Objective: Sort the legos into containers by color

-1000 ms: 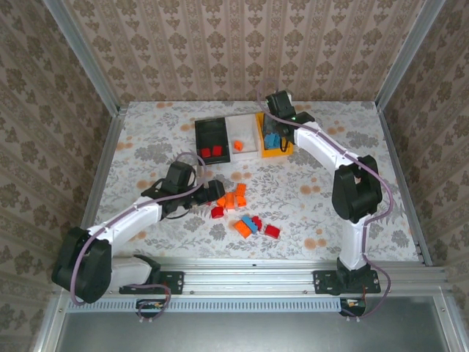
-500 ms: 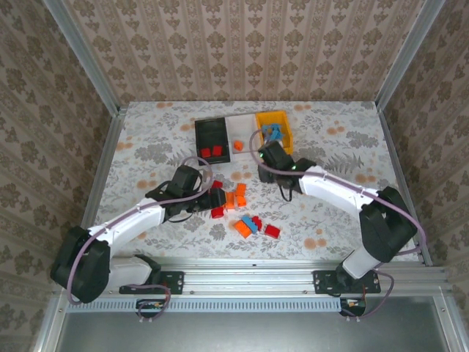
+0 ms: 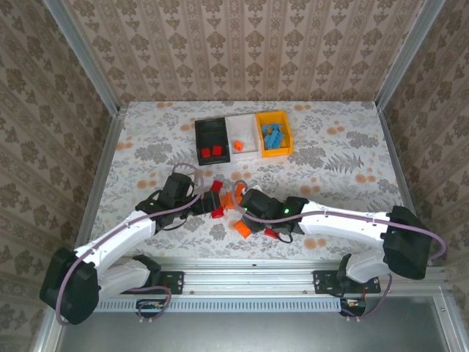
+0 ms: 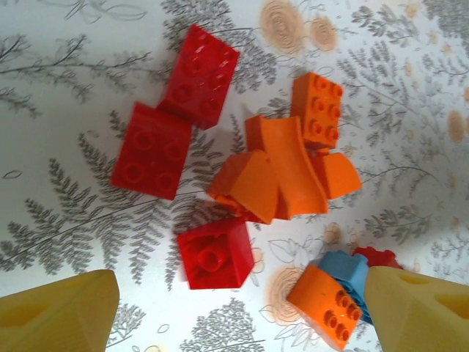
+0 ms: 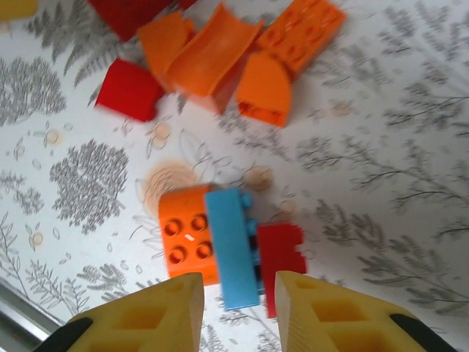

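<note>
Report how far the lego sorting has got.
Done: two red plastic bricks lie in the black rectangular bin, one orange brick in the white bin, several blue bricks in the orange-yellow bin. In hand: the right gripper is empty, just short of a blue brick on the table; the left gripper hangs open over the pile. Left: that loose pile of red and orange bricks.

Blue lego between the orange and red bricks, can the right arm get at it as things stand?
Probably yes. The right pincer sits just short of the blue lego, nothing covering it, though the orange brick and red brick flank it closely, leaving little finger room.
</note>
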Controlling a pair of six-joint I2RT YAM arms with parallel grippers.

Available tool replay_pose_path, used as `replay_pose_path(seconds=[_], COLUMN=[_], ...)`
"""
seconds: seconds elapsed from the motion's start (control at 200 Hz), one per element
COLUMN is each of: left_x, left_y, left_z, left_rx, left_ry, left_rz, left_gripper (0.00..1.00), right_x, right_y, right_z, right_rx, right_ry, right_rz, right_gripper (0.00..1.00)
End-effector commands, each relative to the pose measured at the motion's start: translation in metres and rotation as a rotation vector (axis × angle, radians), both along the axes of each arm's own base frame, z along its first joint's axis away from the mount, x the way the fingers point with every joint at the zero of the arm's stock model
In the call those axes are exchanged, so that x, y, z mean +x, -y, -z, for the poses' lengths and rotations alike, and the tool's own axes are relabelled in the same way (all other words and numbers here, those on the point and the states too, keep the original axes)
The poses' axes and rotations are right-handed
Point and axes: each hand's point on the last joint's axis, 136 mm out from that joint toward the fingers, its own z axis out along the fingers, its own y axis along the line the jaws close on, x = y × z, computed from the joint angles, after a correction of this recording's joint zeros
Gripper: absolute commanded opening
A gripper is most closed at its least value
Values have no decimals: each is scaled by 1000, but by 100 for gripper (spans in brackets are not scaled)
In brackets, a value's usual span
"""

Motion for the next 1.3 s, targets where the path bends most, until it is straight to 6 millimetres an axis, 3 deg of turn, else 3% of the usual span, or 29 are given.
replay_pose_path(seconds=[0.0,0.24,0.515,0.945,1.105,1.295], left_x=[-2,-7,-8,-5,-4,3], left_y=[-5,-11,-18,-18,-15,-8], left_z=[6,7,8,11,10,8], left_rx=[-10,-3,-5,-6,-16,-23], left_ry=[-28,-31,-19,-28,-30,-37], left_rz=[-33,-37,-54,-58,-52,-37], left_gripper=[89,90,91,91,91,91], right_x=[8,24,31,41,46,64], right_y=[-10,-26,-20,-20,-21,-18], right_z=[12,33,61,70,55,10], right_rx=[-66,-165,-217,-200,-168,-86], right_ry=[0,14,-16,-31,11,98], right_rz=[-4,-66,-44,-29,-17,27], right_gripper=[33,36,37,30,28,28])
